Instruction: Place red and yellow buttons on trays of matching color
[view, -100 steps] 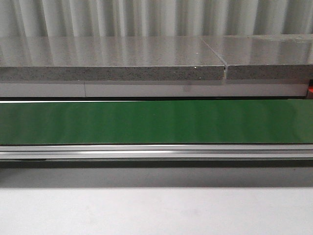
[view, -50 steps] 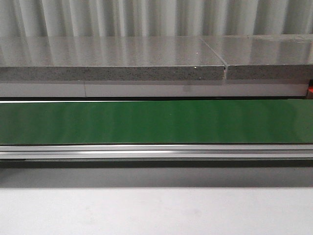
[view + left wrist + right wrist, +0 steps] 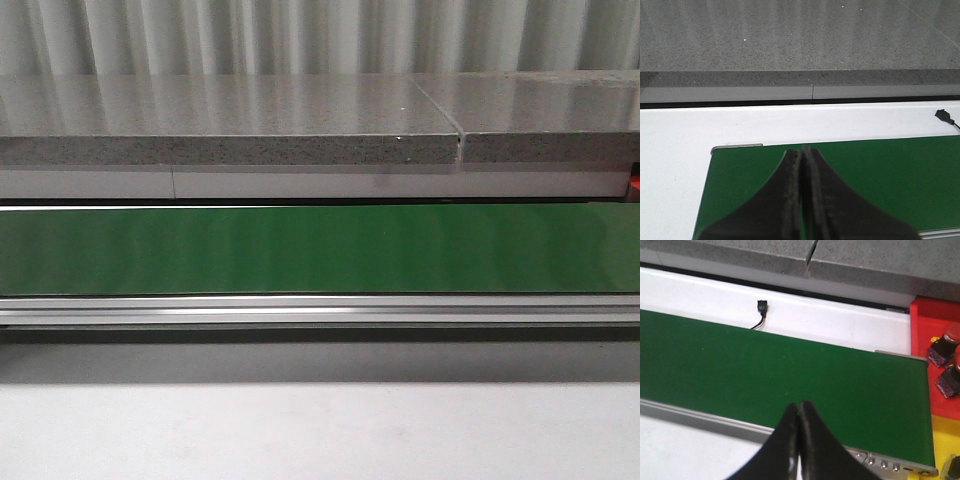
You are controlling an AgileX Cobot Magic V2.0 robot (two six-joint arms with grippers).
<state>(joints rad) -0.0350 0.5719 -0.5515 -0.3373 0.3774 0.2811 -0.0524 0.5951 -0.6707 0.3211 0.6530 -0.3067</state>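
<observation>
Two red-capped buttons (image 3: pixel 946 358) already sit on our red tray (image 3: pixel 922 335), perhaps one on the yellow tray (image 3: pixel 942 445), while both grippers (image 3: pixel 801 165) (image 3: pixel 799 412) hover pressed shut and empty over the bare green belt (image 3: pixel 320 250).

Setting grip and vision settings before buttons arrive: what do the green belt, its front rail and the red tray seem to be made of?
Green belt: looks like smooth rubber or PVC with a satin finish, showing soft banded reflections. Front rail: apparently extruded aluminium, silver with a bright highlight along its length. Red tray: probably matte plastic, a flat even colour without glare.
</observation>
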